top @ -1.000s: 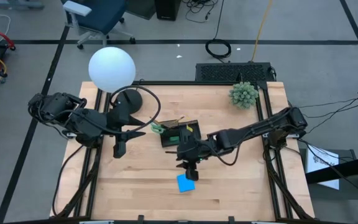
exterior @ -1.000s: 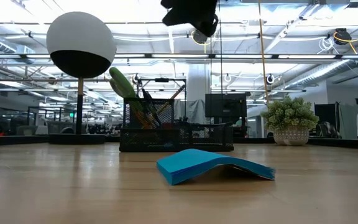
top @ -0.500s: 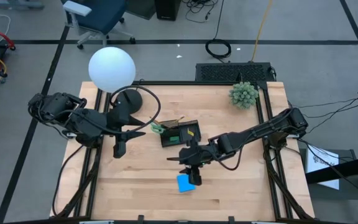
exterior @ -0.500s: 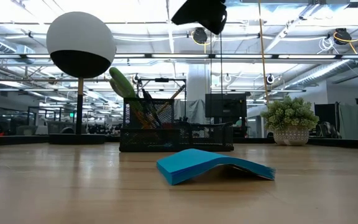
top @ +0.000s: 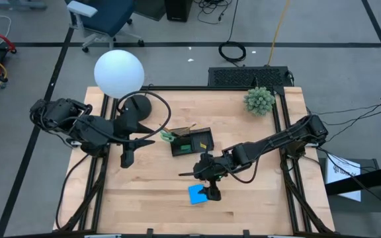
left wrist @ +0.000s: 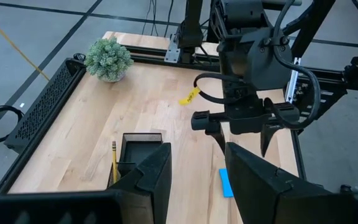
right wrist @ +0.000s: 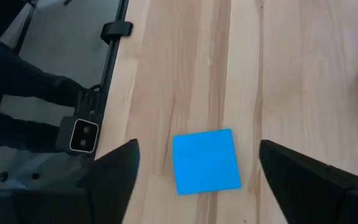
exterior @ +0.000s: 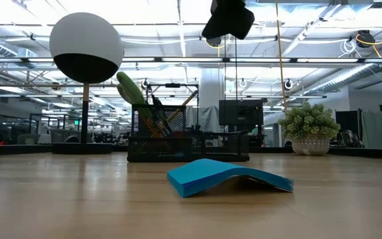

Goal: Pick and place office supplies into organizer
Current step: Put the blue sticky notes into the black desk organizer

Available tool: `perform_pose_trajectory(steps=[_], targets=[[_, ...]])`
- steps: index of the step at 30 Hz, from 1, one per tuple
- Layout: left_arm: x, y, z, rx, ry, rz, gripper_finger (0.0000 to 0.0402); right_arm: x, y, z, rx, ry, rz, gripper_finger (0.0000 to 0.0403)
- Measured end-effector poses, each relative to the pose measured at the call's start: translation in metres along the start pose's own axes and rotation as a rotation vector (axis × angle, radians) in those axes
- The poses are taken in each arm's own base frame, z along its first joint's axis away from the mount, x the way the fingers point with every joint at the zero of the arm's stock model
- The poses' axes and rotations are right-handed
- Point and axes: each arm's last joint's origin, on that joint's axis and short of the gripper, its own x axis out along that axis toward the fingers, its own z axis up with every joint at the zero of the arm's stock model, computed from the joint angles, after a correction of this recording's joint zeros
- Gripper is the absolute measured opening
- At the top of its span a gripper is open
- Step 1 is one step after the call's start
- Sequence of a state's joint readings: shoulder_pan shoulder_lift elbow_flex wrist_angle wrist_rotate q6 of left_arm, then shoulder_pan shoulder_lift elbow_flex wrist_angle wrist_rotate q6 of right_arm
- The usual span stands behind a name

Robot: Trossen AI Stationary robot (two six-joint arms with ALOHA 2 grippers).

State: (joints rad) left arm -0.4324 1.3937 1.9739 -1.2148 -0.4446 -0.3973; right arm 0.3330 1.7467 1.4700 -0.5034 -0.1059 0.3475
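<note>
A blue square note pad lies on the wooden table near its front edge, bowed up in the middle. My right gripper hangs open above it, one finger on either side of it and clear of it. The black mesh organizer stands at the table's middle and holds green-handled scissors and a pencil. My left gripper waits open to the organizer's left, with nothing between its fingers.
A lamp with a white globe and a round black base stands at the far left. A fuzzy green plant sits at the far right corner. Bare wood surrounds the note pad.
My right gripper has moved from beside the organizer toward the table's near edge, to above the blue note pad, and its fingers have opened wide. The note pad has stayed where it was.
</note>
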Motion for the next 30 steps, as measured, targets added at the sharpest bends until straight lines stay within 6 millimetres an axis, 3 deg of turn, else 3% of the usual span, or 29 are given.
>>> perform_pose_trajectory(steps=[11, 24, 30], targets=[[0.000, 0.000, 0.000, 0.000, 0.001, 0.000, 0.0145, 0.002, 0.001, -0.004, -0.035, 0.032, -0.007, 0.0397], [0.000, 0.000, 0.000, 0.000, 0.000, 0.000, 0.0145, 0.039, 0.006, -0.032, -0.056, 0.249, -0.050, 0.0400], [0.000, 0.000, 0.000, 0.000, 0.000, 0.000, 0.0145, 0.052, 0.004, -0.036, -0.076, 0.273, -0.057, 0.0399]])
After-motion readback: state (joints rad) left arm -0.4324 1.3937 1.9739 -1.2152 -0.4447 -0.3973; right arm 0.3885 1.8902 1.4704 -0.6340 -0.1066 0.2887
